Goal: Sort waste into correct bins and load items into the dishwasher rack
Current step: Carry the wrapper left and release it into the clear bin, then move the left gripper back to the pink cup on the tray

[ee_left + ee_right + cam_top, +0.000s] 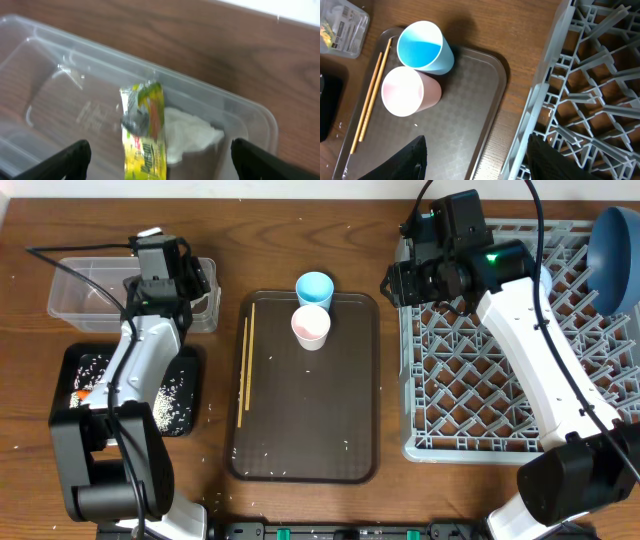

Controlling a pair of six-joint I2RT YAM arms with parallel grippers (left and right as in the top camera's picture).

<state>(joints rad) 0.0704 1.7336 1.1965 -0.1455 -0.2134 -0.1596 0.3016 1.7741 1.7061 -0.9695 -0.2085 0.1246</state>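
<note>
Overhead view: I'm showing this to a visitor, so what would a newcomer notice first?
A light blue cup and a pink cup sit together at the far end of the brown tray. A dark blue bowl sits at the grey rack's far right corner, and white rice speckles the black tray at left.

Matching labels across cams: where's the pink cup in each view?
Overhead: pink cup near the top of the tray, around frame centre.
Left wrist: not in it.
Right wrist: pink cup left of centre, on the tray.
Shared landmark: blue cup right beside it in both views.
</note>
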